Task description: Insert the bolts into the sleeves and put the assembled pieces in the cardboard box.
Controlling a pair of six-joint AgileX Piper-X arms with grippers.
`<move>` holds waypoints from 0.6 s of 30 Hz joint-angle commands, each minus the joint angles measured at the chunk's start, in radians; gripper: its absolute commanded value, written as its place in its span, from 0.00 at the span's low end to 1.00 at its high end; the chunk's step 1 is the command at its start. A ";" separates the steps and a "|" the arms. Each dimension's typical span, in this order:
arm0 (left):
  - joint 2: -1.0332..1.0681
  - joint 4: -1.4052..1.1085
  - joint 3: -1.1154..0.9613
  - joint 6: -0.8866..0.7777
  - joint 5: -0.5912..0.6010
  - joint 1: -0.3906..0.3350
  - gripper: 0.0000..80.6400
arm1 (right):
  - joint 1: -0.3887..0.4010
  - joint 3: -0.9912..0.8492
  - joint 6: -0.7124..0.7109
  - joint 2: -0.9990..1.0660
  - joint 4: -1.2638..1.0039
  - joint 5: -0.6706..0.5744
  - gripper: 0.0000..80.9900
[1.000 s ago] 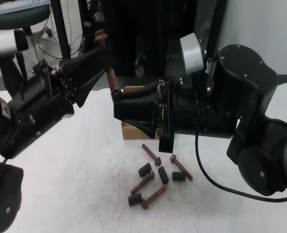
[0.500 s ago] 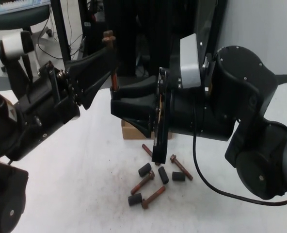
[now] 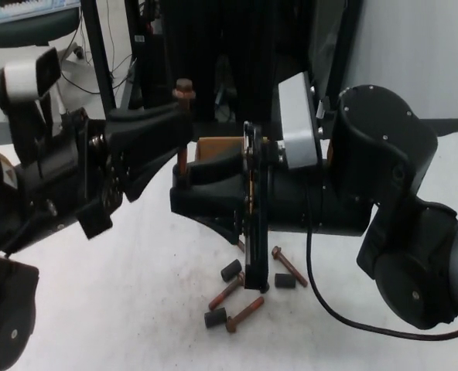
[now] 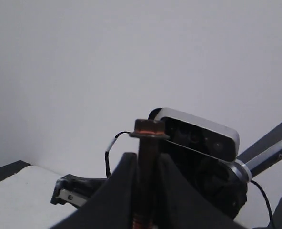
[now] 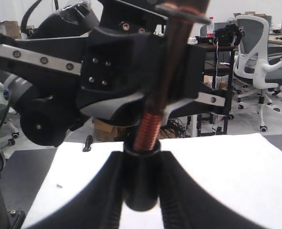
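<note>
My left gripper is shut on a copper bolt, held upright with its hex head on top; the same bolt stands between my left gripper fingers. My right gripper is shut on a black sleeve, held just under the bolt. The bolt's threaded tip enters the sleeve's top between my right gripper fingers. The cardboard box sits behind both grippers, mostly hidden. Loose bolts and black sleeves lie on the white table.
The white table has open room at the front left. Another bolt and a sleeve lie near the pile. Black frames and cables stand behind the bench.
The left gripper carried the bolt rightward and tipped it upright over the sleeve. The right gripper came forward and left beneath it, and the bolt tip has met the sleeve.
</note>
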 commanded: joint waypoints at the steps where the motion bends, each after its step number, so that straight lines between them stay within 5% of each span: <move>1: -0.008 -0.004 0.028 0.031 0.154 -0.002 0.00 | -0.014 -0.020 -0.004 -0.005 -0.021 0.119 0.01; 13: -0.008 0.021 0.068 0.198 0.046 0.054 0.00 | -0.074 -0.020 0.113 -0.005 -0.121 0.066 0.01; 18: -0.008 0.021 0.068 0.192 0.019 0.054 0.25 | -0.073 -0.020 0.131 -0.005 -0.118 0.050 0.01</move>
